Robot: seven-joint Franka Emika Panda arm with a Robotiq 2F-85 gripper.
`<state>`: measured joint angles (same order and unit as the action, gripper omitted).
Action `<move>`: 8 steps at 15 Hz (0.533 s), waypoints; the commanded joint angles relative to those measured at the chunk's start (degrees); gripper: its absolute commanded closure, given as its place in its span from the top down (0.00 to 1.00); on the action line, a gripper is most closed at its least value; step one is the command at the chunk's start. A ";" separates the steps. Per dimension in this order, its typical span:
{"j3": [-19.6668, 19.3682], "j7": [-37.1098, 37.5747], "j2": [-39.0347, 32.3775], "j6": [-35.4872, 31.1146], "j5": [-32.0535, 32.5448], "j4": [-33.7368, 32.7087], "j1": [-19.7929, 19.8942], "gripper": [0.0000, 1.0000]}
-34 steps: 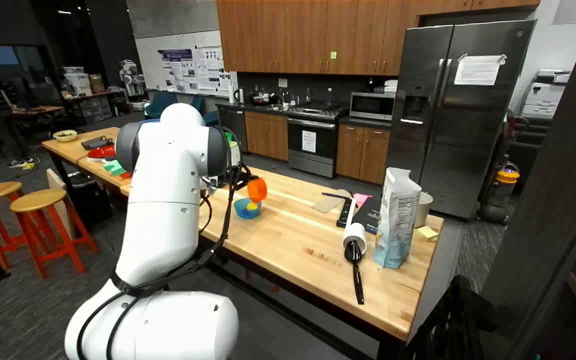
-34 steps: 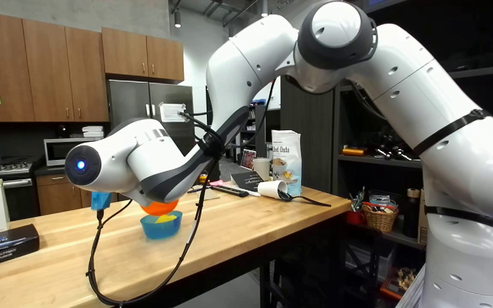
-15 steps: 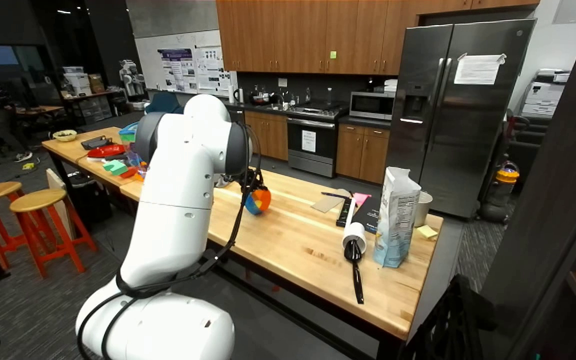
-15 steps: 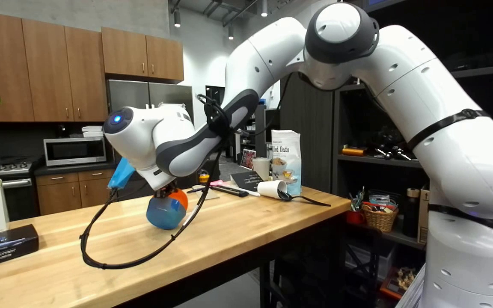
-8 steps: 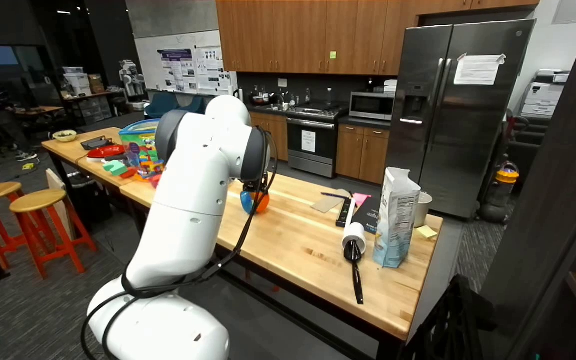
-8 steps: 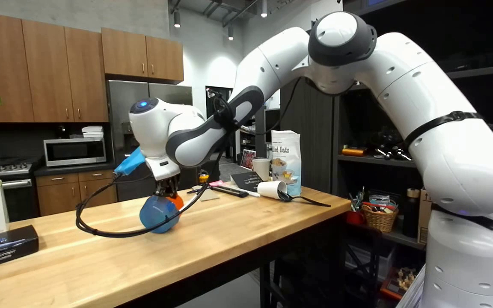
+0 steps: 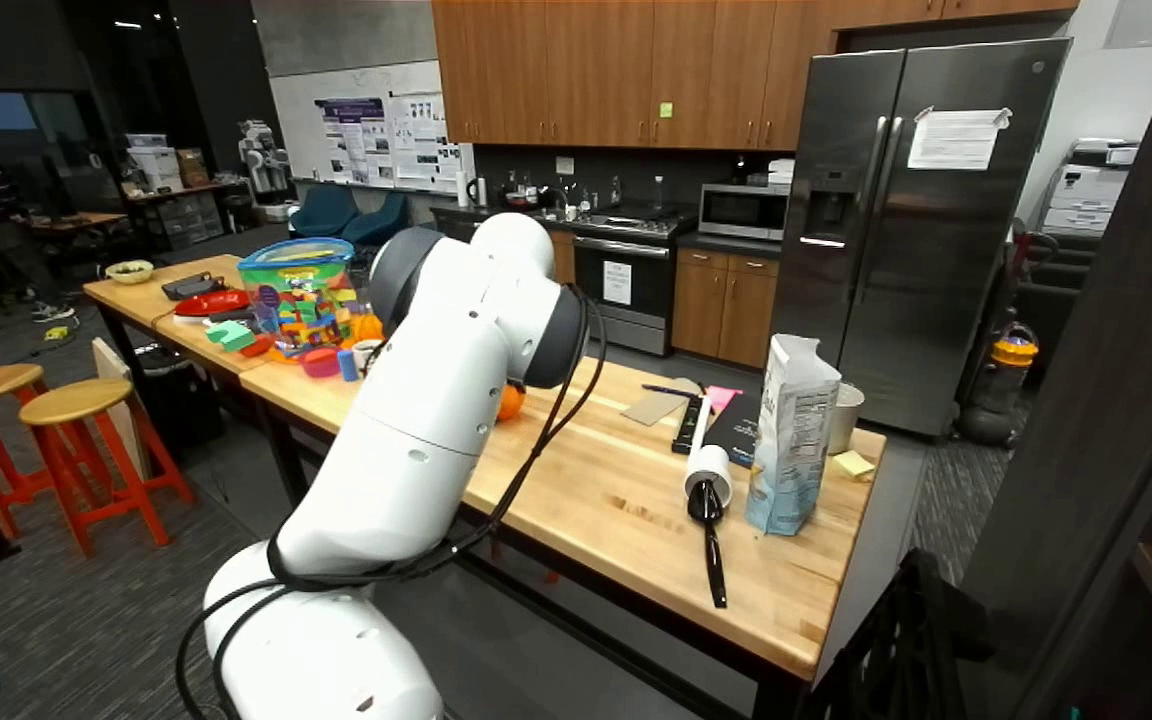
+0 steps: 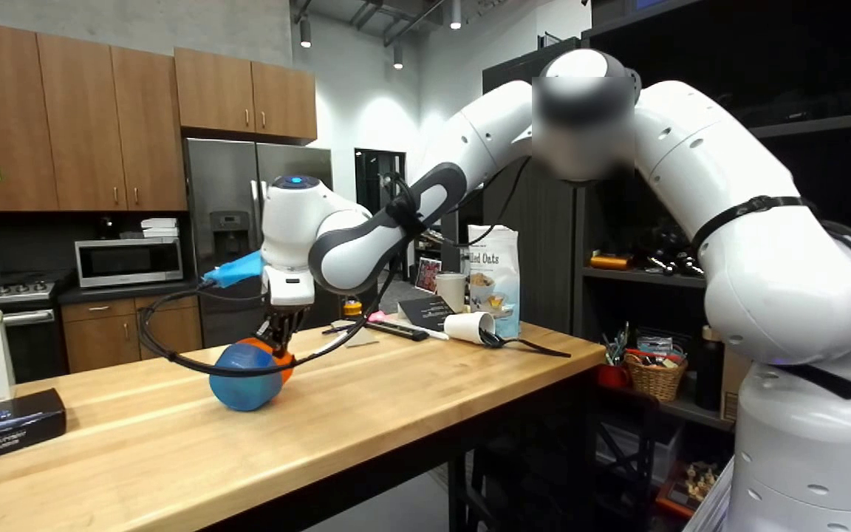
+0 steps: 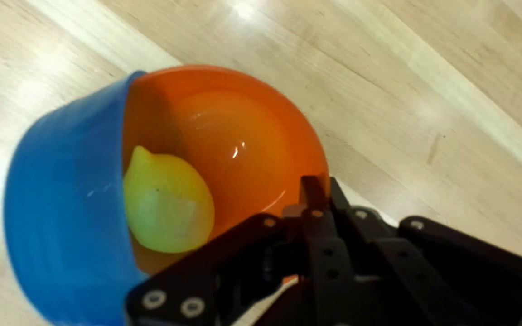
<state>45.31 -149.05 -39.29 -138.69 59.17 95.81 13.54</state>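
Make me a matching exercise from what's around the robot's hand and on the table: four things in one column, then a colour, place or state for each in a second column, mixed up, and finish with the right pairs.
Things
1. lemon
2. blue bowl
3. orange bowl
4. oats bag

Descriptions
A. rim between the fingers
B. standing upright on the wooden tabletop
C. yellow
D. tipped, mouth toward the orange bowl

Pairs: 1-C, 2-D, 3-A, 4-B

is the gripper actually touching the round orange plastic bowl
Touching. The wrist view shows the gripper closed on the rim of the orange bowl, one finger inside and one outside.
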 commanded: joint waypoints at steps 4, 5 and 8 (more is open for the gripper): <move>10.19 0.04 -1.54 0.20 -5.67 4.22 9.93 0.01; 10.30 0.19 -0.54 0.95 -5.98 4.65 10.14 0.01; 9.73 0.04 -2.01 2.18 -4.59 2.87 8.77 0.04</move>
<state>55.05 -149.01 -41.28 -136.46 54.58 98.68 22.31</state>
